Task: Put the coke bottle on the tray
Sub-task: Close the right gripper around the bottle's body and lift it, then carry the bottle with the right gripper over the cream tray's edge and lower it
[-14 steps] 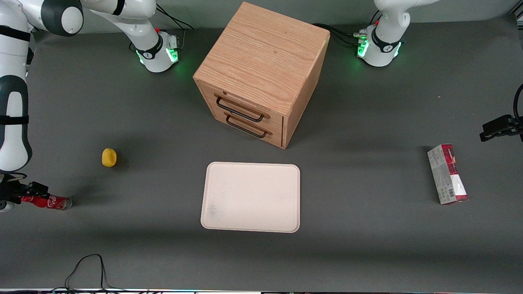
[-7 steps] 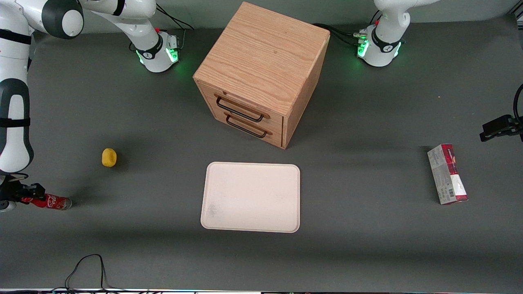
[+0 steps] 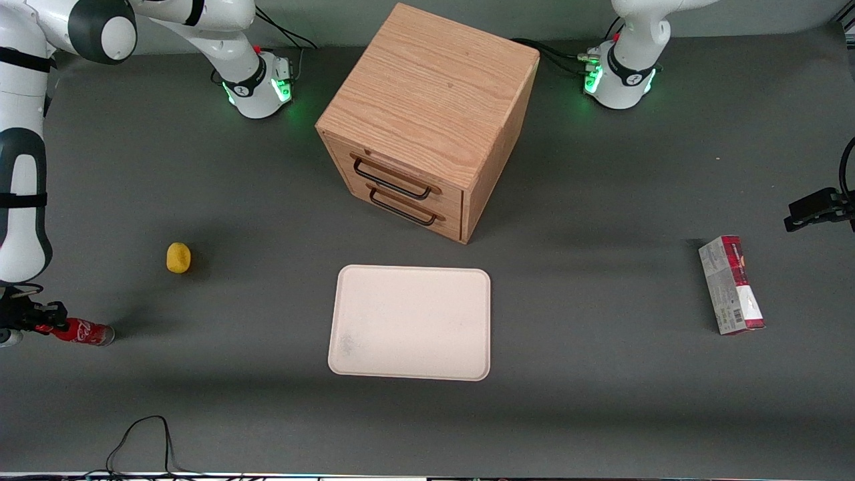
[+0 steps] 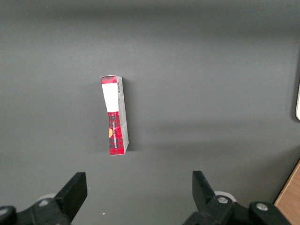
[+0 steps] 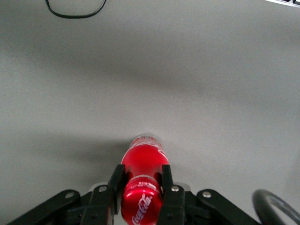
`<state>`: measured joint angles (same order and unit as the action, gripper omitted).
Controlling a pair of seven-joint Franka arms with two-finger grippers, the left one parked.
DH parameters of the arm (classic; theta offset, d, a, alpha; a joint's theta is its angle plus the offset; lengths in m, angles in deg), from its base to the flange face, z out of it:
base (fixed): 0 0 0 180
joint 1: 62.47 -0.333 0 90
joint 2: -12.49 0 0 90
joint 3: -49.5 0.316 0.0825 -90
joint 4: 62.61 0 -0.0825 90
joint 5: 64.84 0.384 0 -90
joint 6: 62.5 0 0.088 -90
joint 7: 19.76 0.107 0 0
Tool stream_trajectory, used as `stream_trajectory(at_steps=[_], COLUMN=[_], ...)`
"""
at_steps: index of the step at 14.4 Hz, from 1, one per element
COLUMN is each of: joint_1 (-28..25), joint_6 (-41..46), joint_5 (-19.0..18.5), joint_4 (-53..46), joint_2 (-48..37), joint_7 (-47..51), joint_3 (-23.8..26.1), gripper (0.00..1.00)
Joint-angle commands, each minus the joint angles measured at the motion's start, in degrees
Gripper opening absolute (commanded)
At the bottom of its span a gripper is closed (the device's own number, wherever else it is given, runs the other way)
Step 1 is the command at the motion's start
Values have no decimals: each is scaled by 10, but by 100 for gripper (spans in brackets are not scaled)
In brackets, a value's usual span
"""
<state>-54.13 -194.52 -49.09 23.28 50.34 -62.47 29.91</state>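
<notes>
Coke bottle (image 5: 142, 180), red with white script, clamped by end effector (image 5: 140, 187).

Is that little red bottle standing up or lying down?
Lying down: the bottle stretches along the table, pinched by the claw.

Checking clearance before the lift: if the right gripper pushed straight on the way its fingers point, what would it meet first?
The gripper is shut on the coke bottle; ahead of the bottle's base lies only bare table, likely met first, though depth is unclear.
</notes>
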Motion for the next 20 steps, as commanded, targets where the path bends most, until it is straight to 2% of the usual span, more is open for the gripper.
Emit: stream_trajectory(at_steps=[1,3,4,10,11,13,16,18,20], joint_1=[-23,-43,-50,-109,-113,-133,-137,-145,-160], joint_6=[51,110,147,389,414,452,452,441,408], joint_5=[-13,-56,-64,-65,-74,-147,-233,-262,-262], joint_4=[-16,-40,-64,-248,-269,-297,-303,-302,-294], joint_2=[-30,-55,-65,-95,-100,-106,-105,-96,-80], joint_7=[71,147,175,326,355,429,596,667,693], joint_3=[-2,2,3,17,40,107,265,329,351], gripper=[0,0,0,0,0,0,0,0,0])
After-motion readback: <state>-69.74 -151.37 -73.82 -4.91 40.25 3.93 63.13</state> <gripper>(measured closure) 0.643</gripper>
